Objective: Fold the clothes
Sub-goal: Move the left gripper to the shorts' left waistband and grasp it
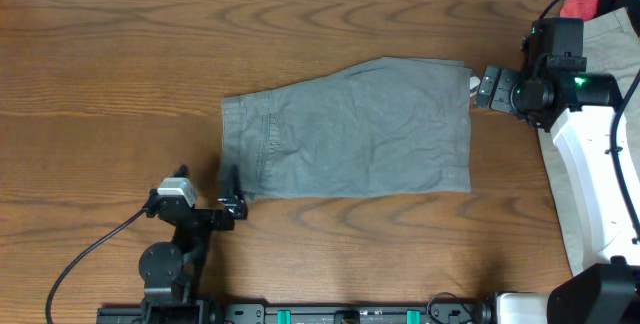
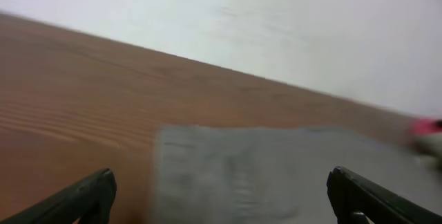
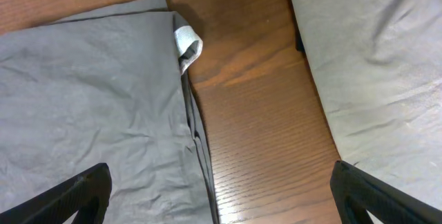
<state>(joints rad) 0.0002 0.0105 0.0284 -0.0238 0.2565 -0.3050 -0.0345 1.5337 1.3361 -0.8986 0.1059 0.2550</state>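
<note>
The medium grey shorts (image 1: 350, 129) lie flat and folded in the middle of the table. They also show blurred in the left wrist view (image 2: 276, 175) and sharp in the right wrist view (image 3: 90, 99). My left gripper (image 1: 232, 190) is open and empty at their near left corner, with its fingers (image 2: 221, 200) spread wide. My right gripper (image 1: 487, 86) is open and empty just off their far right corner, its fingers (image 3: 221, 196) straddling the shorts' right edge. The beige-khaki shorts (image 1: 610, 49) lie at the right table edge, partly under my right arm, and show in the right wrist view (image 3: 373, 65).
A pale inner flap (image 3: 186, 44) sticks out at the grey shorts' far right corner. A red object (image 1: 580, 6) sits at the far right behind my right arm. A strip of bare wood (image 3: 262, 113) separates the two pairs of shorts.
</note>
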